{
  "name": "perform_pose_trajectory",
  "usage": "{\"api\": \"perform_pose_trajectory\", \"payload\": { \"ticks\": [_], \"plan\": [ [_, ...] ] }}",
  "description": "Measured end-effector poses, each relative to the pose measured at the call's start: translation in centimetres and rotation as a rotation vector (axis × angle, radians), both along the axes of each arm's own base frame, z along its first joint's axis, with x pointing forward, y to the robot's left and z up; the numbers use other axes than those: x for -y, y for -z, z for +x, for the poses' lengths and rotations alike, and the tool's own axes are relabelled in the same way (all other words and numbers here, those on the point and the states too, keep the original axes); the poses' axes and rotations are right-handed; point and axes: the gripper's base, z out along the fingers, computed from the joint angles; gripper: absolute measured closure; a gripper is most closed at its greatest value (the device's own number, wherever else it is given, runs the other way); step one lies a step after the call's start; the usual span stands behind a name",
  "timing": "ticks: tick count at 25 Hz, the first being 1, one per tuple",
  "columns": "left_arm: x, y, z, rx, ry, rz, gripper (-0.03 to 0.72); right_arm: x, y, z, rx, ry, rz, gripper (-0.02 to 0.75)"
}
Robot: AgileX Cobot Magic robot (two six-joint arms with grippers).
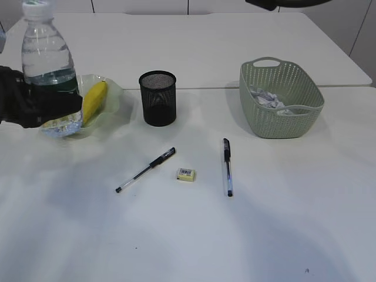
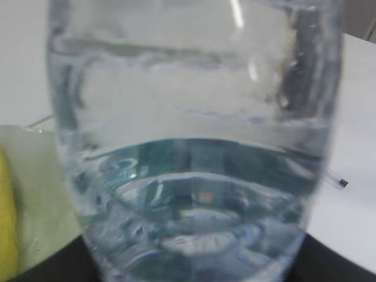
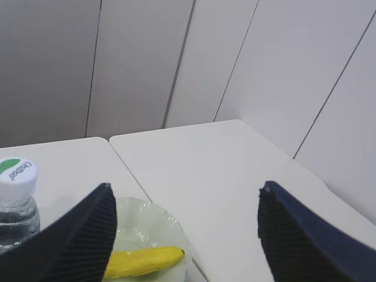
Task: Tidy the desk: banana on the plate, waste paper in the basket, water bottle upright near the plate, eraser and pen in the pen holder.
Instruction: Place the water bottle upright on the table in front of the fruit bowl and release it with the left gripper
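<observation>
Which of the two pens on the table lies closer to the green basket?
The pen to the right of the eraser, lying nearly straight toward the camera. The other pen lies slanted, left of the eraser, farther from the basket.

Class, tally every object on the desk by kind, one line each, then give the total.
Pens: 2
Eraser: 1
Bottle: 1
Banana: 1
Plate: 1
Pen holder: 1
Basket: 1
Waste paper: 1
Total: 9
</observation>
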Motion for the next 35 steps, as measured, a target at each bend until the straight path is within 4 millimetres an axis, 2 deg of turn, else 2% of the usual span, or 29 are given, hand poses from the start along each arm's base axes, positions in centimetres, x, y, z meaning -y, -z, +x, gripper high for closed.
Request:
{"api": "perform_pose_trajectory", "payload": {
  "ticks": [10, 15, 22, 29, 35],
  "plan": [
    [-0.1, 3.0, 0.5, -0.085, 0.0, 0.013, 0.348, 0.5, 0.0, 0.4, 0.017, 0.045, -0.012, 0.185],
    [-0.2, 3.9, 0.7, -0.114, -0.004, 0.014, 0.348, 0.8, 1.5, 0.9, -0.011, 0.097, -0.026, 0.185],
    [0.0, 3.8, 0.7, -0.106, 0.012, -0.004, 0.348, 0.9, 4.6, 1.6, -0.077, 0.138, -0.064, 0.185],
    [0.5, 3.3, 0.4, -0.087, 0.067, -0.062, 0.348, 1.3, 5.5, 2.1, -0.094, 0.215, -0.054, 0.185],
    [0.8, 3.0, 0.3, -0.056, 0.109, -0.075, 0.348, 2.0, 5.3, 2.7, -0.107, 0.32, 0.01, 0.185]
  ]
}}
